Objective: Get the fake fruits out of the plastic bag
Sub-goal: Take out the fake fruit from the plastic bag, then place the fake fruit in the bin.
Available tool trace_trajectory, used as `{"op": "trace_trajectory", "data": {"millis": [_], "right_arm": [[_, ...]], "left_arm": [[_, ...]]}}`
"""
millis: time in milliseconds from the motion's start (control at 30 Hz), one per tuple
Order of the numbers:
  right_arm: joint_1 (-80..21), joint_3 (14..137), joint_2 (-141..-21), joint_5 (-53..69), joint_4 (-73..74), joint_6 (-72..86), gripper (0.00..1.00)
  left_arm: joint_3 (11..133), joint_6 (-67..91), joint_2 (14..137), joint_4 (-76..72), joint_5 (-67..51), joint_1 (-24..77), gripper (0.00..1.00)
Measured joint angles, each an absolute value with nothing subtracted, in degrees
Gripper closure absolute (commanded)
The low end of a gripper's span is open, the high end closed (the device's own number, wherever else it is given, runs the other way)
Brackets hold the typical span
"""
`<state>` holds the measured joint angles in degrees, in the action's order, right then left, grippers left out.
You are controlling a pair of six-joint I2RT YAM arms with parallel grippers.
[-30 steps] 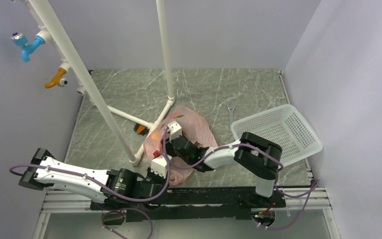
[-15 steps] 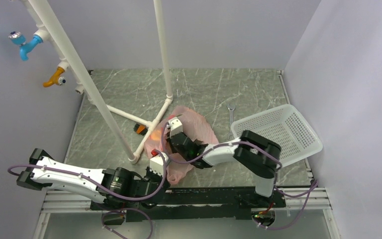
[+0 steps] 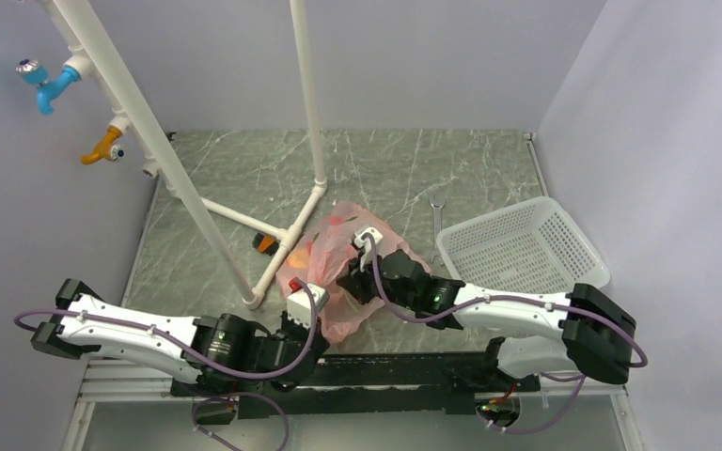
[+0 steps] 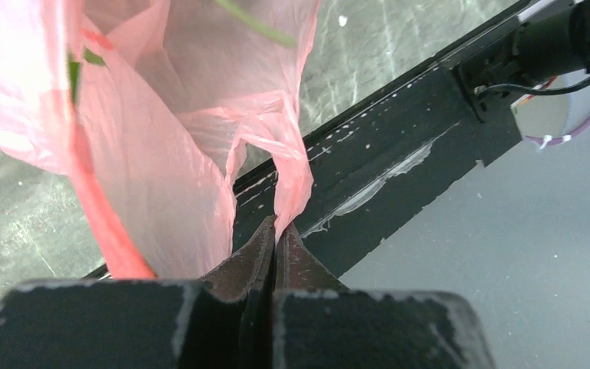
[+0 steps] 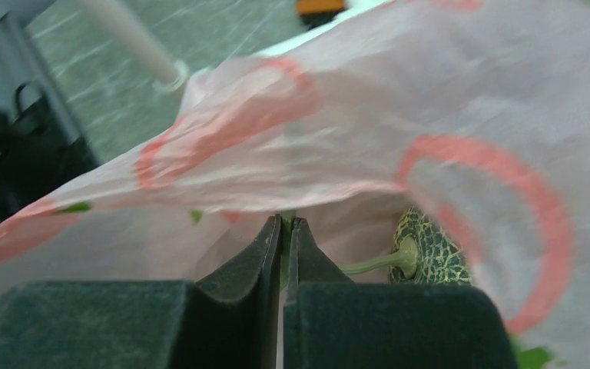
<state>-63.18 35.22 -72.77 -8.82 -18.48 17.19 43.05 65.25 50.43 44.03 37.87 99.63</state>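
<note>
The pink plastic bag (image 3: 334, 310) lies crumpled near the table's front edge. My left gripper (image 3: 312, 308) is shut on one loop handle of the bag (image 4: 288, 181), its tips (image 4: 278, 228) pinching the twisted plastic. My right gripper (image 3: 351, 282) reaches under the bag's upper sheet (image 5: 369, 115) and is shut (image 5: 284, 224) on the green stem of the netted melon (image 5: 430, 250), which hangs just right of the jaws inside the bag. An orange fruit (image 3: 298, 255) glows through the bag's left side. Other fruits are hidden.
A white mesh basket (image 3: 526, 252) stands to the right, a wrench (image 3: 435, 218) beside it. A white pipe frame (image 3: 273, 235) stands left of the bag, with an orange-and-black brush (image 3: 264, 244) at its foot. The black base rail (image 4: 399, 146) runs just below the bag.
My right gripper has closed from open onto the melon's stem, and the right arm has stretched out to the right. The bag's top has shifted slightly. My left gripper keeps hold of the handle.
</note>
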Motion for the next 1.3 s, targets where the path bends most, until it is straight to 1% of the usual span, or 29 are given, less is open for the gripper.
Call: {"op": "trace_trajectory", "data": {"millis": [133, 233, 400, 500, 633, 833, 900, 1067, 1200, 1300], "right_arm": [[-62.96, 33.91, -69.56, 1.74, -14.55, 17.63, 1.00], [-62.98, 33.34, -65.87, 6.87, -10.92, 17.93, 1.00], [-62.96, 33.95, -57.21, 8.71, -5.10, 18.61, 1.00], [-62.96, 36.45, -52.84, 8.47, -1.54, 18.65, 1.00], [-62.98, 41.63, -49.78, 6.17, 3.86, 19.18, 1.00], [-62.81, 46.28, -42.92, -0.40, 7.99, 23.40, 1.00], [-62.70, 50.72, -42.74, -2.96, 10.13, 24.84, 1.00], [-62.70, 57.52, -41.43, -8.69, 11.60, 25.91, 1.00], [-62.65, 63.70, -40.27, -13.39, 15.66, 25.39, 1.00], [-62.65, 65.41, -38.04, -17.19, 17.19, 24.12, 1.00]], "left_arm": [[46.50, 62.57, 50.89, 43.81, 38.98, 99.63, 1.00], [48.93, 61.56, 52.05, 43.72, 39.94, 99.63, 1.00], [49.87, 61.14, 53.56, 44.29, 40.36, 99.63, 1.00], [49.82, 61.30, 53.74, 44.36, 40.45, 99.63, 1.00], [49.36, 61.14, 53.71, 43.48, 40.38, 99.63, 1.00], [48.97, 61.80, 55.33, 43.07, 40.07, 99.63, 1.00], [48.97, 61.95, 56.40, 42.61, 39.66, 99.63, 1.00], [48.99, 62.28, 58.96, 42.24, 39.00, 99.63, 1.00], [49.28, 62.22, 60.27, 42.28, 38.59, 99.63, 1.00], [50.13, 62.30, 60.66, 42.57, 38.61, 99.63, 1.00]]}}
